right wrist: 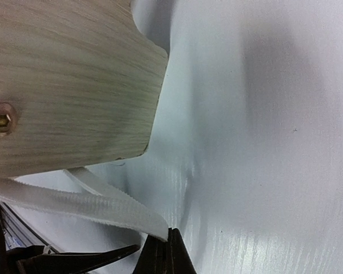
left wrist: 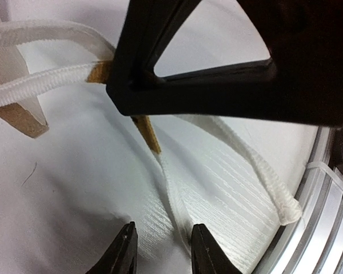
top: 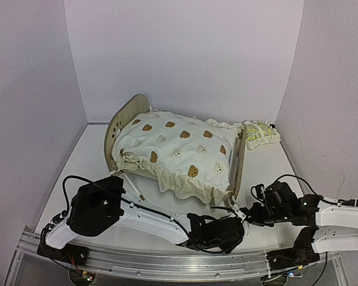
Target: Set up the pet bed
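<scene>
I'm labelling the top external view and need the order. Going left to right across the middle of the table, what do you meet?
Pet bed's left end board → bear-print cushion → pet bed's right end board → lemon-print pillow.

left tool point(left wrist: 163, 251) tips apart astride white tie point(left wrist: 174, 200), black right tool point(left wrist: 123, 85) above, white table point(left wrist: 74, 200)

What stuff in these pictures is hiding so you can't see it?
- Pet bed base: top view, the bear cushion covers it.
- Small pillow: top view, its print is too small to tell.
- Right gripper: right wrist view, the bottom edge cuts off its fingers, so a pinch on the white tie is unclear.
- Left gripper: left wrist view, only the fingertips show.
</scene>
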Available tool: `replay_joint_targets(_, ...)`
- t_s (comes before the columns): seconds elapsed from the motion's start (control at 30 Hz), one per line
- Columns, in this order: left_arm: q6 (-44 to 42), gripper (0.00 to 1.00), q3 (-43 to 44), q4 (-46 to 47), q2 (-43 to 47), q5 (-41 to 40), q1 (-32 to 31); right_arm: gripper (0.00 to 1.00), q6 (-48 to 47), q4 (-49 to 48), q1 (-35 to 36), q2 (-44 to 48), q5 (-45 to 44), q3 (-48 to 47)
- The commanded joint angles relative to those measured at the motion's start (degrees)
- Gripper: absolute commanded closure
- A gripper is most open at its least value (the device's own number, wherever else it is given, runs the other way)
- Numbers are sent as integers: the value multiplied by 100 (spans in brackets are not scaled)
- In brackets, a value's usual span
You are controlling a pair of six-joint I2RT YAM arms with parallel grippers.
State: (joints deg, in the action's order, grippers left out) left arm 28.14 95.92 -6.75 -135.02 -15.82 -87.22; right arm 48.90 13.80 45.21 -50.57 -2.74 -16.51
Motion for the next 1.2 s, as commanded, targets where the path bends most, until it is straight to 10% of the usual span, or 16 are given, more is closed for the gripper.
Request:
replay_joint_targets(0.0, -150, 69, 120, -460, -230, 82, -212, 100, -33, -424, 58, 103, 177, -334)
replay_joint_targets(0.3, -66, 52, 187, -457, -192, -86, -408, 100, -27, -387, 54, 105, 147, -343)
replay_joint_targets(0.8, -57, 55, 440, -592, -345, -37, -556, 100, -57, -387, 58, 58, 86, -332)
replay_joint_targets(1.17, -87, 100, 473, -676, -572, -564, -605, 100, -6, -387, 56, 117, 145, -329)
